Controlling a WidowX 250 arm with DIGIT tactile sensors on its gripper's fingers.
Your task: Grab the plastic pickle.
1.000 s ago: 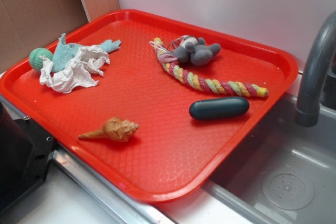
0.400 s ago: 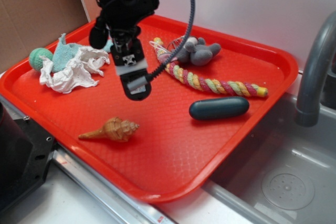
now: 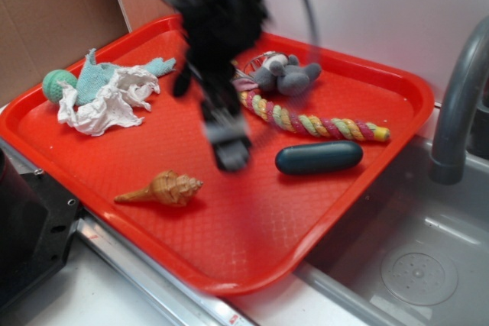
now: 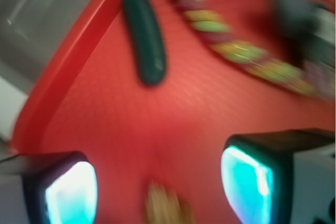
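On the red tray (image 3: 397,89), plastic pickle (image 3: 318,157) lies beside the empty, wide-spread end effector (image 3: 231,159)

Things spread across a tray (image 3: 397,89) beside a sink (image 3: 416,265).

The pickle (image 3: 318,157) lies near the tray's right edge, just in front of the rope (image 3: 306,123); the plush toy (image 3: 286,75) is behind, the rag (image 3: 107,97) at the left corner, the seashell (image 3: 164,188) near the front edge.
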